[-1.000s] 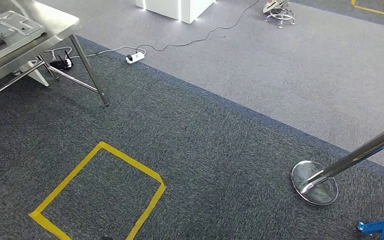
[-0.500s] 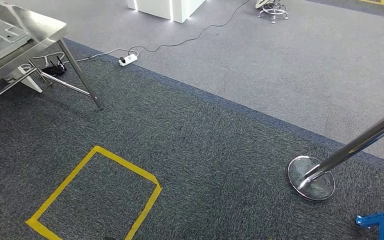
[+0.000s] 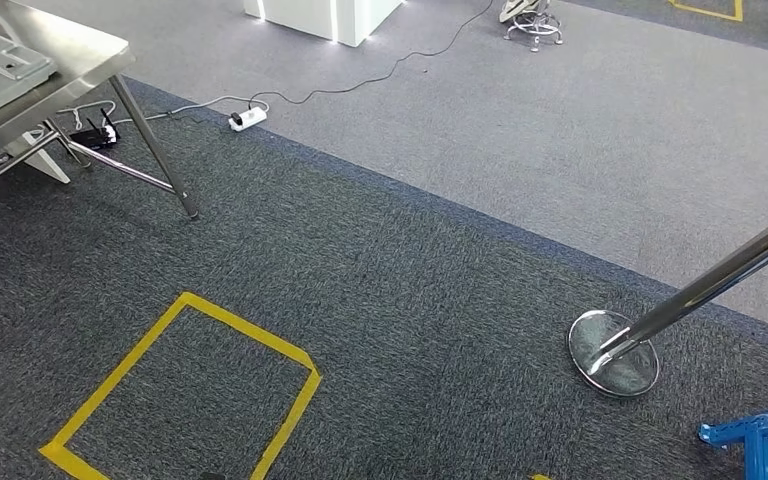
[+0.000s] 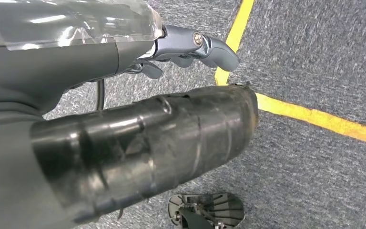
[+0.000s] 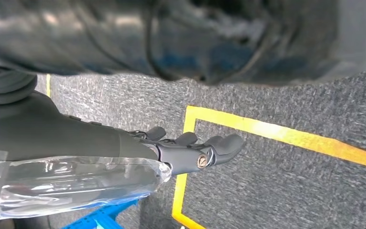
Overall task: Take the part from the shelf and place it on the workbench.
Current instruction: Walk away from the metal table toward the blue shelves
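Grey carpet (image 3: pixel 440 290) spreads across the head view, dark in front and paler beyond, with a yellow tape square (image 3: pixel 185 390) at seven o'clock. A steel tabletop (image 3: pixel 45 60), likely the workbench, sits at ten o'clock with a flat grey tray-like piece (image 3: pixel 0 52) on it; whether that is the part cannot be told. A chrome stanchion (image 3: pixel 660 315) leans in at four o'clock, and a blue frame corner (image 3: pixel 760 440) at five o'clock may belong to the shelf. No part can be made out on it, so the robot probably has to face that side first, and the right arm looks nearer.

The wrist views add both hanging hands over the tape lines. The left hand (image 4: pixel 190 47) has its fingers lightly curled and apart, holding nothing. The right hand (image 5: pixel 195 148) likewise hangs loose and empty, with blue metal (image 5: pixel 100 217) close beside it
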You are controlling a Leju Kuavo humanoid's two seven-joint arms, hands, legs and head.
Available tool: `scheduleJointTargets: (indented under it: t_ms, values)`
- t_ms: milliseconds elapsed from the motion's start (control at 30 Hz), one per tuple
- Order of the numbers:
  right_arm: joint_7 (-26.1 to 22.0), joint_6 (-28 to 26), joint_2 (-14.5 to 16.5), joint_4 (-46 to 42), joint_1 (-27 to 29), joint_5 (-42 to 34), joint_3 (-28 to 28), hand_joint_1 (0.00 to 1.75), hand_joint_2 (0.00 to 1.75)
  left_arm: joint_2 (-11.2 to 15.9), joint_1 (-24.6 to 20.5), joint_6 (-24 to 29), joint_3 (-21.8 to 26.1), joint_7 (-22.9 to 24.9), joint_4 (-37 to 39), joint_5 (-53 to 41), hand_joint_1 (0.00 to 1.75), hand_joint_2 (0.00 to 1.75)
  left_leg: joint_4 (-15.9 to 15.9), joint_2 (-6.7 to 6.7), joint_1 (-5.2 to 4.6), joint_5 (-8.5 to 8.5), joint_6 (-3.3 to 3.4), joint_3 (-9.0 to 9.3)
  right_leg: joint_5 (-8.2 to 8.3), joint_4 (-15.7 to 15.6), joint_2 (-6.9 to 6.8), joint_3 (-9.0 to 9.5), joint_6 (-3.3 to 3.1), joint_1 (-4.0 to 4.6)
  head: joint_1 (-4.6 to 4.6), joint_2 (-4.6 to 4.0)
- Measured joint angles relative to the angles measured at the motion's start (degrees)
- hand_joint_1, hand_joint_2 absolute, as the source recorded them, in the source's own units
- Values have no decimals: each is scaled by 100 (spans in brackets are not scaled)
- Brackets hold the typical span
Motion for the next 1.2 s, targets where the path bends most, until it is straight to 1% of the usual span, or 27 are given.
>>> scheduleJointTargets:
  t_ms: [33,67,100,133,200,267,333,400,433,467,500,533,567,600,633,667,733,800,867,900,933,967,1000,1067,1100,1133,1200]
  values:
    - [0,0,0,0,1,0,0,0,0,-1,-2,-1,0,0,0,0,0,0,6,8,-2,-8,-9,9,213,-429,-58,215,-23,7,1,-1]
    - [3,2,0,0,-2,3,0,0,0,-2,-3,-1,0,0,0,0,0,0,20,19,-17,-20,-25,15,363,-829,-151,406,-52,31,2,-1]
    - [11,4,0,-1,-14,10,2,0,0,-3,-1,-3,1,1,0,-2,0,0,28,36,-30,-31,-44,16,458,-1123,-218,537,-85,55,1,0]
    - [21,9,0,-1,-26,21,3,0,0,-4,2,-4,1,4,0,-4,0,0,33,68,-44,-40,-64,16,482,-1263,-273,587,-114,79,0,0]
    - [47,18,-2,-1,-45,45,5,0,0,-10,4,-5,2,14,0,-10,0,0,20,140,-56,-49,-108,26,492,-1301,-204,572,-168,91,-3,1]
    - [63,21,-4,-1,-40,55,5,0,0,-17,-5,-3,2,19,0,-14,0,0,126,130,-44,-155,-165,3,528,-1350,-124,584,-232,63,-3,1]
    - [71,26,-4,-1,-37,57,5,0,0,-19,-10,-1,2,20,0,-15,0,0,623,39,-21,-484,-213,-207,557,-1383,-52,588,-288,45,-4,1]
    - [75,33,-4,-1,-29,57,4,0,0,-20,-5,-1,3,20,0,-15,0,0,1360,-3,-9,-831,-240,-544,563,-1379,40,570,-310,52,-5,1]
    - [77,37,-4,0,-22,57,4,0,0,-19,0,-2,3,21,0,-15,0,0,1583,-7,-5,-878,-247,-645,563,-1374,94,567,-312,53,-5,0]
    - [78,37,-4,1,-14,57,3,0,0,-19,3,-2,4,22,0,-15,0,0,1604,-10,0,-808,-251,-653,563,-1366,153,566,-311,53,-5,0]
    - [78,37,-4,1,-9,57,3,0,0,-18,3,-2,5,24,0,-15,0,0,1409,-21,7,-637,-249,-560,561,-1354,215,568,-309,52,-5,1]
    - [79,37,-4,1,-8,57,3,0,0,-17,1,-2,5,25,0,-15,0,0,1060,-69,18,-418,-242,-397,557,-1338,280,568,-302,51,-5,1]
    - [79,37,-4,1,-9,60,3,0,0,-17,-1,-2,6,26,0,-15,0,0,692,-188,27,-242,-229,-232,549,-1310,340,556,-286,55,-4,1]
    - [79,37,-4,0,-13,65,4,0,0,-16,-3,-2,7,26,0,-15,0,0,389,-300,35,-139,-214,-101,543,-1277,402,529,-261,57,-3,1]
    - [79,34,-4,-1,-18,70,4,0,0,-16,-2,-2,7,27,0,-15,0,0,204,-395,35,-99,-200,-26,544,-1251,455,496,-227,54,-2,1]
    - [79,27,-4,0,-18,76,5,0,0,-15,-3,-2,7,29,0,-15,0,0,136,-444,30,-113,-185,-6,552,-1235,500,462,-191,47,-3,1]
    - [81,6,-4,1,-4,95,5,0,0,-19,-6,-2,7,34,0,-16,0,0,93,-364,30,-95,-135,5,565,-1226,540,427,-124,24,-3,1]
    - [83,-14,-4,1,10,134,8,0,0,-24,-8,-1,9,37,0,-16,0,0,30,-279,44,-51,-58,29,426,-1027,356,338,-79,33,1,1]
    - [84,-21,-4,1,2,173,20,0,0,-22,-3,0,11,40,0,-15,0,0,1,-196,35,-34,-9,37,90,-425,110,56,-48,37,4,1]
    - [82,-22,-4,1,-3,185,28,0,0,-20,1,-1,12,42,0,-15,0,0,2,-150,25,-35,2,33,-70,-56,57,-123,-32,26,3,1]
    - [79,-23,-4,1,-6,192,37,0,0,-18,4,0,13,44,0,-15,0,0,4,-111,18,-38,4,32,-149,209,34,-248,-18,14,4,1]
    - [72,-26,-4,1,-5,196,42,0,0,-17,5,0,13,45,0,-15,0,0,6,-79,15,-41,4,33,-130,303,21,-286,-7,2,3,1]
    - [63,-28,-3,1,-2,198,43,0,0,-17,4,0,14,46,0,-15,0,0,10,-60,14,-45,-1,37,-4,164,11,-205,-2,-8,4,1]
    - [43,-35,-3,1,0,200,43,0,0,-18,-2,0,15,46,0,-14,0,0,27,-43,13,-64,-29,47,344,-587,-20,201,-14,-18,4,1]
    - [32,-42,-3,1,-2,205,44,0,0,-18,-4,0,15,46,0,-13,0,0,41,-39,3,-79,-53,46,457,-930,-32,379,-32,-10,3,1]
    - [19,-51,-4,1,-7,216,45,0,0,-18,-6,0,16,45,0,-13,0,0,49,-33,-6,-90,-78,44,507,-1155,-40,490,-52,2,2,1]
    - [-3,-64,-4,1,-9,245,46,0,0,-19,-10,1,17,44,0,-14,0,0,43,-19,-16,-96,-132,47,505,-1246,-31,515,-96,36,1,1]
